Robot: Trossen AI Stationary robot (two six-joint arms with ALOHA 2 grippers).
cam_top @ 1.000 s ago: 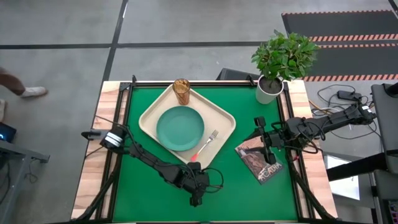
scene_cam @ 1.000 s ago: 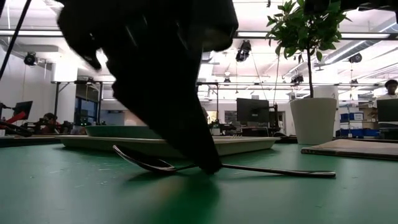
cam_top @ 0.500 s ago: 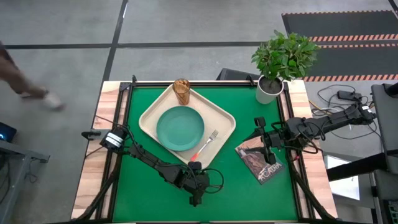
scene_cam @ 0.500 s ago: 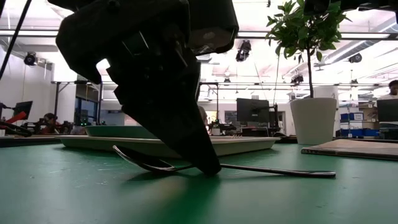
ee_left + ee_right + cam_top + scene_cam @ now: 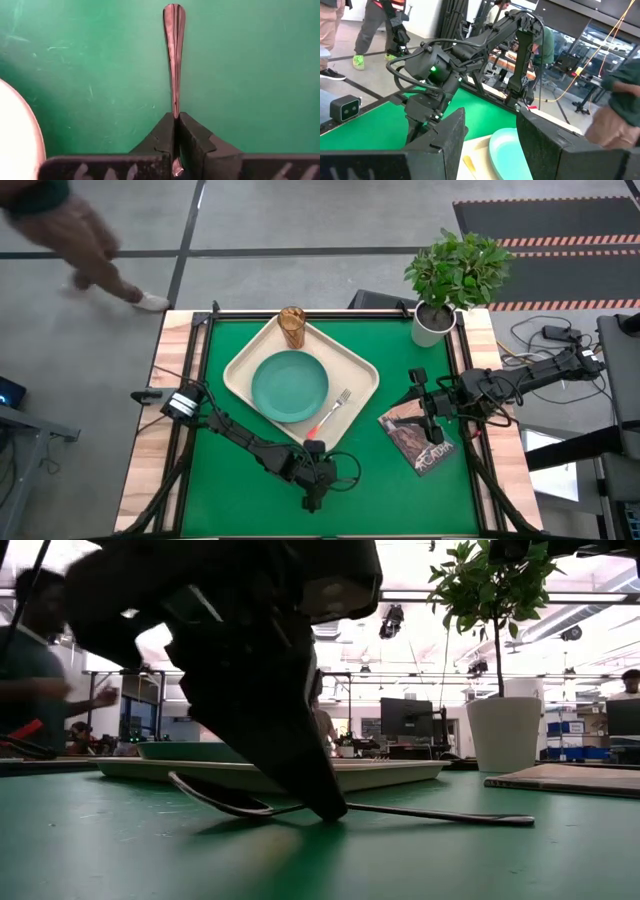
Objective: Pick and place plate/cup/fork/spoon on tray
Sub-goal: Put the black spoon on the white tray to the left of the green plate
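Observation:
The dark spoon lies on the green mat near the table's front edge, its handle running on ahead of my left gripper, which is shut on it. The cream tray holds the teal plate, the amber cup at its far corner and the orange-handled fork beside the plate. At the table's right my right gripper waits raised and level, open and holding nothing. My left gripper pinches the spoon's thin handle between its two fingers, close to where it joins the bowl. The fingers slant down from the far left. The bowl is tipped up off the mat, and the handle's free end rests on it.
A picture-covered book lies on the mat under my right arm. A white plant pot stands at the far right corner. A person walks past beyond the table's far left corner. Green mat lies bare on both sides of the spoon.
My left gripper has shut on the spoon's handle without shifting place, rolling slightly as it closed. The spoon's bowl end has stayed tipped up while its handle end has stayed on the mat.

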